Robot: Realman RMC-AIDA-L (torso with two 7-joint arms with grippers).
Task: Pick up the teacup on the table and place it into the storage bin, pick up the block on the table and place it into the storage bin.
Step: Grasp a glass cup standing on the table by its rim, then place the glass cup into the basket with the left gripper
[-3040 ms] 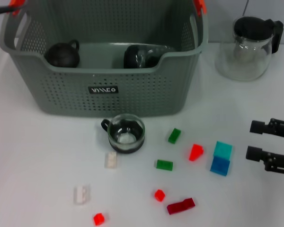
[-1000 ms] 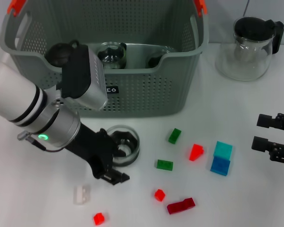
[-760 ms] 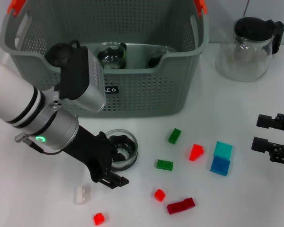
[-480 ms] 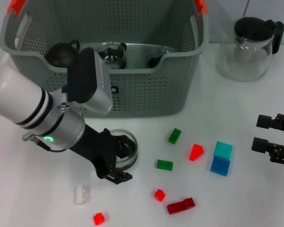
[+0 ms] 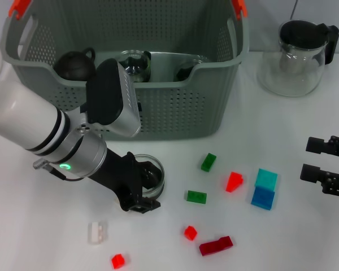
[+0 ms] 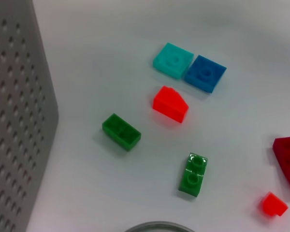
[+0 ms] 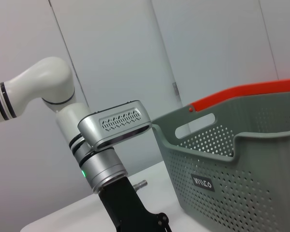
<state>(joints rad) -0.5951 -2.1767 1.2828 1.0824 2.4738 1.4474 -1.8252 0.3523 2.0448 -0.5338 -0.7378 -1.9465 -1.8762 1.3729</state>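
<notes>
Teacup (image 5: 148, 176) handling is the concern here: a small clear glass cup on the white table (image 5: 305, 243), at 6 o'clock from the bin (image 5: 175, 107) and just clear of its front wall. It is judged light, rigid, slippery and breakable, so the rim or wall should be pinched gently, or the handle taken if it can be reached; the handle is hidden at present.

Going by size, the bin is seen first: a grey-green perforated basket with orange clips (image 5: 240, 7) and a black label, largely hidden by the arm. Inside it, a dark round pot (image 5: 73, 65) and 2 more dark glass pieces are seen.

The left gripper (image 5: 140, 189) is set low over the cup, its black fingers (image 5: 137, 206) spread about the rim, 1 at the cup's 7 o'clock side; whether glass is touched cannot be told. The wrist view shows only an arc of the rim at its edge.

A glass teapot (image 5: 296, 56) with a black lid stands at 2 o'clock from the bin.

The right gripper (image 5: 312, 159) is parked at the table's 3 o'clock edge, fingers spread, holding nothing.

The blocks lie at 3 to 5 o'clock from the cup: a cyan block (image 5: 266, 179) touching a blue block (image 5: 263, 197), a dark red block (image 5: 216, 245), 2 green blocks (image 5: 208, 162), and small red blocks (image 5: 234, 182). A white block (image 5: 98, 232) lies at 7 o'clock. These are judged light, stiff and easy to pinch across flat sides.
</notes>
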